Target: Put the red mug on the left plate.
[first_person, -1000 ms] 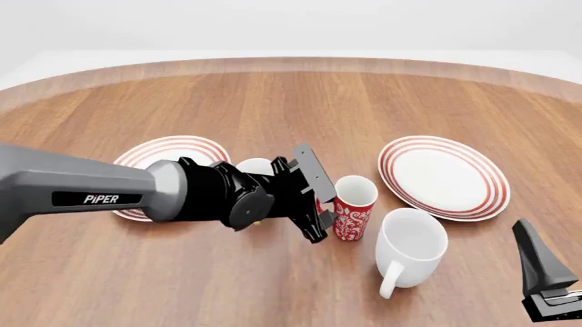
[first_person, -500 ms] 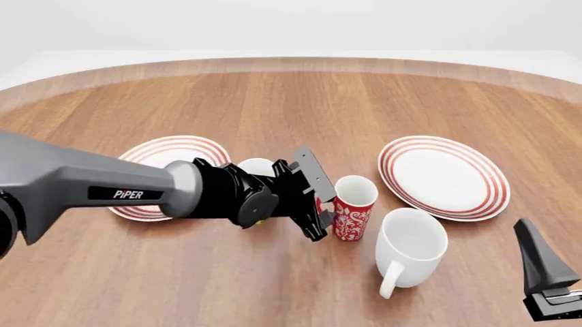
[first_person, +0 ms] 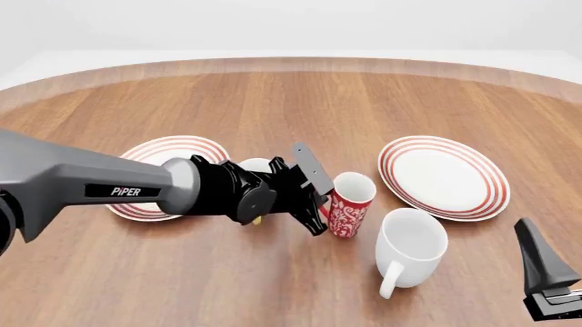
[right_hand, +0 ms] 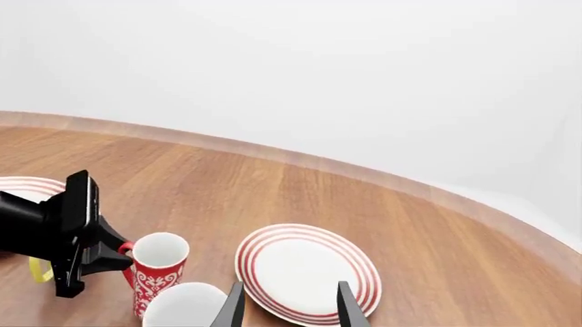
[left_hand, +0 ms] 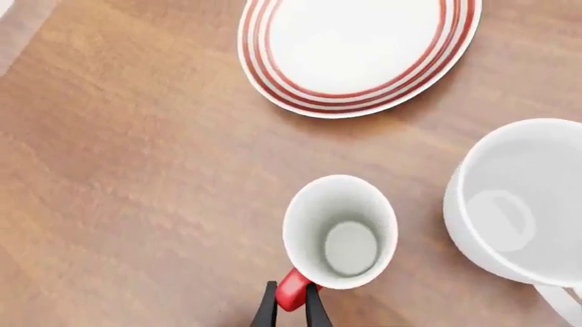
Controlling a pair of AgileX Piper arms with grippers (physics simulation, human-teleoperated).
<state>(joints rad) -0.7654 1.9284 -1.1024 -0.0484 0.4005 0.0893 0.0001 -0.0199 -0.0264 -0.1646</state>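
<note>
The red mug (first_person: 349, 206), patterned with white swirls, leans a little to the right between the two plates; from above it shows its white inside (left_hand: 341, 231). My left gripper (first_person: 319, 204) is shut on its red handle (left_hand: 292, 293), with both fingers (left_hand: 264, 312) pinching it. The left plate (first_person: 146, 154), white with red rings, lies behind and to the left of the left arm, which covers part of it. Low at the table's right front, my right gripper (right_hand: 289, 308) is open with nothing in it, also seen in the front view (first_person: 530, 236).
A bigger white mug (first_person: 411, 246) stands just right of and nearer than the red mug. The second ringed plate (first_person: 443, 176) lies to the right. A small yellow mug (first_person: 255, 165) is mostly hidden behind the left wrist.
The left gripper has risen slightly with the handle, and the red mug now tilts to the right instead of standing upright. The right arm has not moved.
</note>
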